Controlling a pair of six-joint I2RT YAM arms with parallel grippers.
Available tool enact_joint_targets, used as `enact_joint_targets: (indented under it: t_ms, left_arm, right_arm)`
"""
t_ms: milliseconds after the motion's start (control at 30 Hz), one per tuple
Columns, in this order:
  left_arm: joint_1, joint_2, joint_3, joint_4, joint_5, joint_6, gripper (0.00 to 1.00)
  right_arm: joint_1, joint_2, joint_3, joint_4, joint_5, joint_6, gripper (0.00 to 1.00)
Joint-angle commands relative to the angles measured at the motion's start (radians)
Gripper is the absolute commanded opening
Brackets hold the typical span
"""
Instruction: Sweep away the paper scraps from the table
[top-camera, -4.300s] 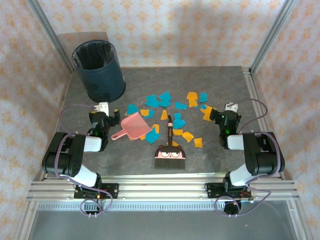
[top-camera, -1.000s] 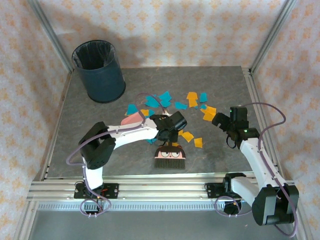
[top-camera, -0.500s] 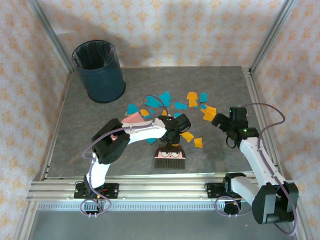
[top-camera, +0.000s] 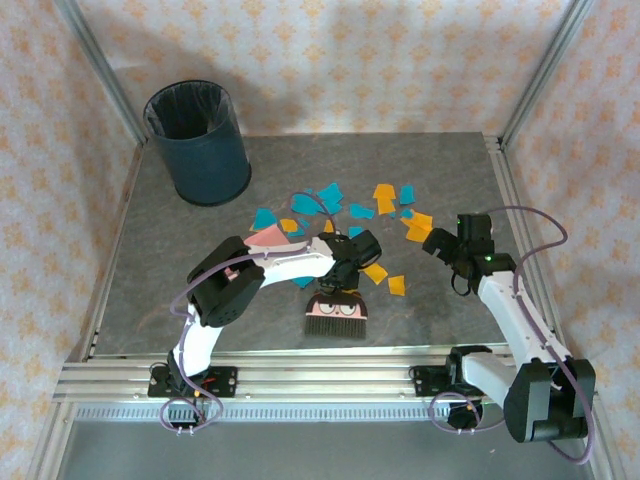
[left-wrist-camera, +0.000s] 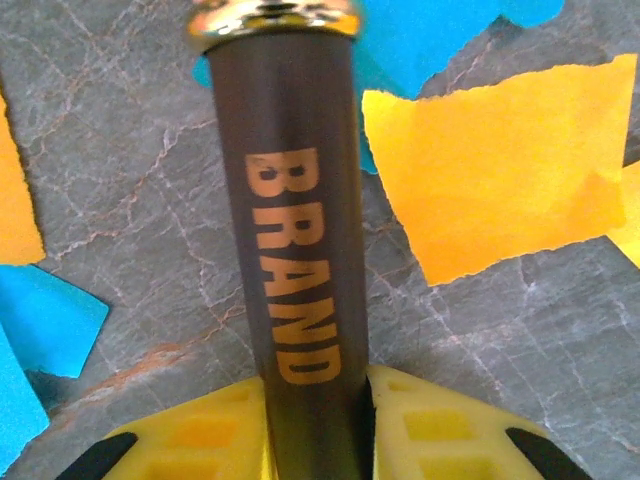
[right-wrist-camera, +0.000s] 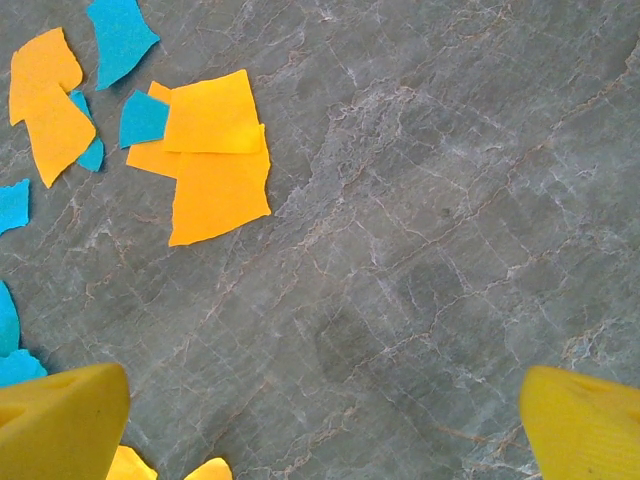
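Some two dozen teal and orange paper scraps (top-camera: 385, 197) are lying flat, ragged-edged, across the middle of the grey table (top-camera: 450, 160). The left gripper (top-camera: 345, 262) is clamping the brush (top-camera: 337, 312) by its handle; its wrist camera is catching "BRAND" lettering there. The right gripper (top-camera: 440, 243) is hovering, yellow fingers (right-wrist-camera: 60, 420) spread wide, beside the scraps.

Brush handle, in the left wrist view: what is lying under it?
A teal scrap passes under the brush handle near its gold ring. Lower down there is the grey table. How far the scrap reaches beneath is covered.
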Motion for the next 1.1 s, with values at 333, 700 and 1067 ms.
enact_joint_targets:
  t_ms: [333, 700, 1067]
  left_arm:
    - [-0.004, -0.041, 0.041, 0.024, -0.055, 0.148, 0.2]
    - [-0.002, -0.181, 0.043, 0.089, -0.099, 0.432, 0.19]
    - [0.055, -0.365, -0.157, 0.422, 0.077, 0.794, 0.2]
  right_arm:
    - [-0.005, 0.005, 0.02, -0.012, -0.057, 0.013, 0.99]
    - [-0.005, 0.046, 0.065, 0.052, -0.327, 0.007, 0.99]
    - [0.003, 0.099, 0.075, 0.211, -0.572, 0.065, 0.86]
